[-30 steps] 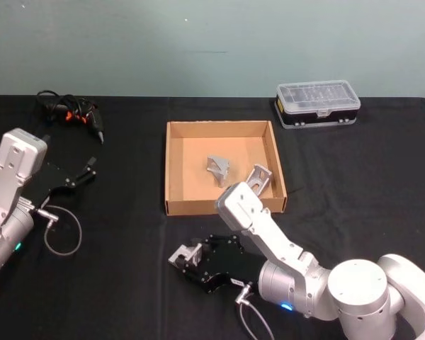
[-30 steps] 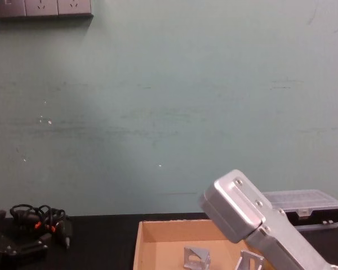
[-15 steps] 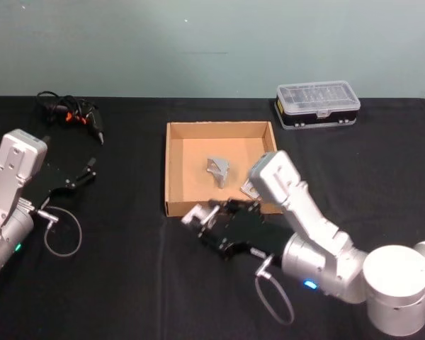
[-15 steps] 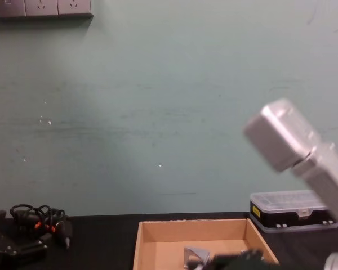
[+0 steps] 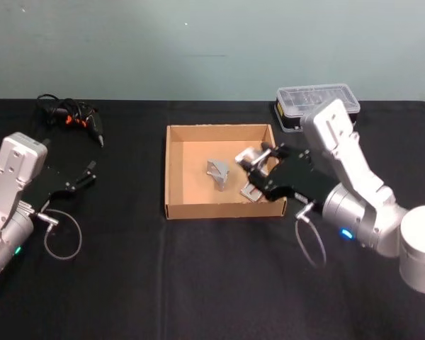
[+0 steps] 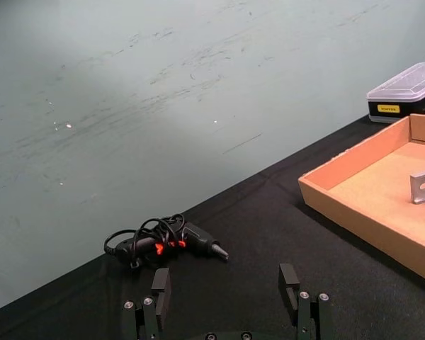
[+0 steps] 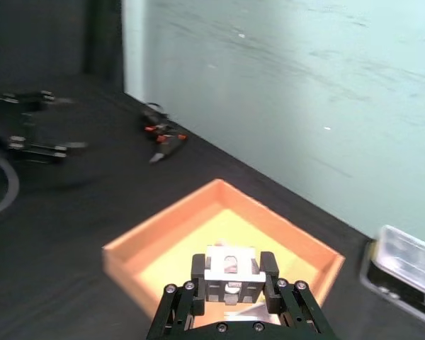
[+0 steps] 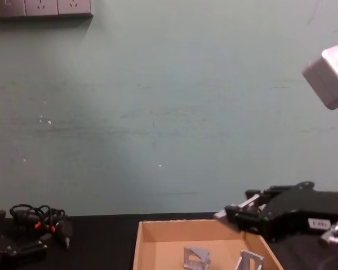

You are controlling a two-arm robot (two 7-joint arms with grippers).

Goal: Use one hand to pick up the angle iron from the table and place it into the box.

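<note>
Two angle irons already lie inside the box [image 5: 176, 170], below and to the left of my right gripper [image 5: 258, 160], which hangs above the box's right side clamped on a third angle iron [image 7: 230, 270]. From the right wrist view I can see the black fingers pinching the bracket on both flanks, its slotted face turned outward; I'd say that squeeze across the flat sides is what keeps the small piece from twisting. I judge the carry is nearly over and only the lowering and release remain.

The bracket is grey cast metal, matte, with ribbed edges and a central slot. The box is thin tan cardboard, shallow and open-topped, its low walls leaving easy clearance beneath the gripper. It sits on the matte black table [image 5: 198, 283]. Beyond the gripper stands a clear-lidded plastic case [image 5: 317, 100] with a black base.

My left gripper [image 6: 227, 301] rests parked well away at the table's left, fingers spread and empty, with a black cabled tool [image 6: 166, 242] lying ahead of it.
</note>
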